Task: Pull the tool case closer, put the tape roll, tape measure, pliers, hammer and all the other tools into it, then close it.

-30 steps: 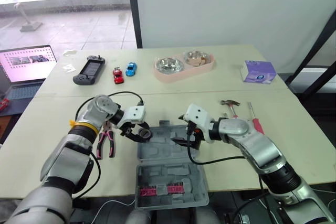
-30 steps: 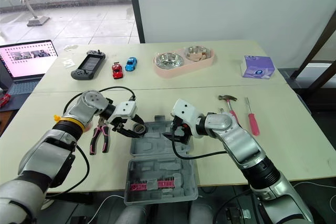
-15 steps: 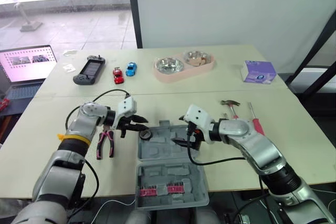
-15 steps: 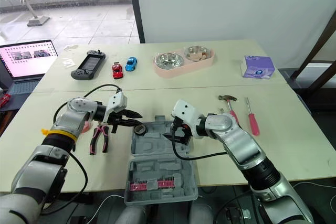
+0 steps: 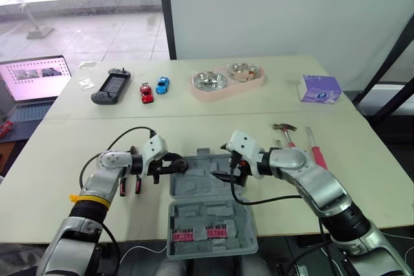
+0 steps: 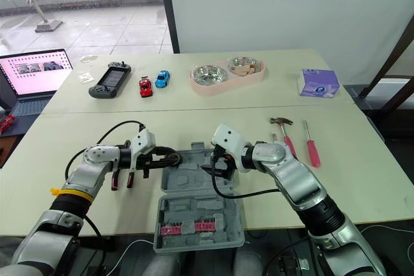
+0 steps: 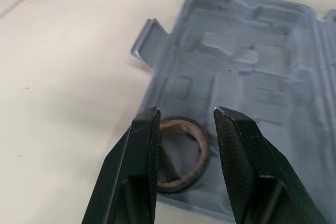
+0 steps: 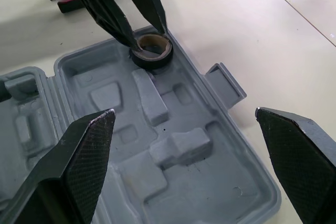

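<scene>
The grey tool case (image 5: 213, 214) lies open at the table's near edge, with pink bits in its near half. The black tape roll (image 8: 151, 50) lies flat in the far left corner of the case's far half. My left gripper (image 5: 173, 164) is partly shut, its fingers (image 7: 144, 145) straddling the roll (image 7: 178, 183). My right gripper (image 5: 226, 174) is open wide over the far half, holding nothing. The pliers (image 6: 121, 178), with pink and black handles, lie left of the case, partly hidden by my left arm. The hammer (image 5: 284, 132) and a red screwdriver (image 5: 315, 150) lie to the right.
On the far table stand a pink double pet bowl (image 5: 226, 81), two toy cars (image 5: 153, 89), a game console (image 5: 111, 86) and a purple box (image 5: 319, 88). A laptop (image 5: 32, 82) sits at the far left. Cables trail from both wrists.
My left arm has brought the tape roll into the case's far left corner, where it now rests. The right arm has stayed put.
</scene>
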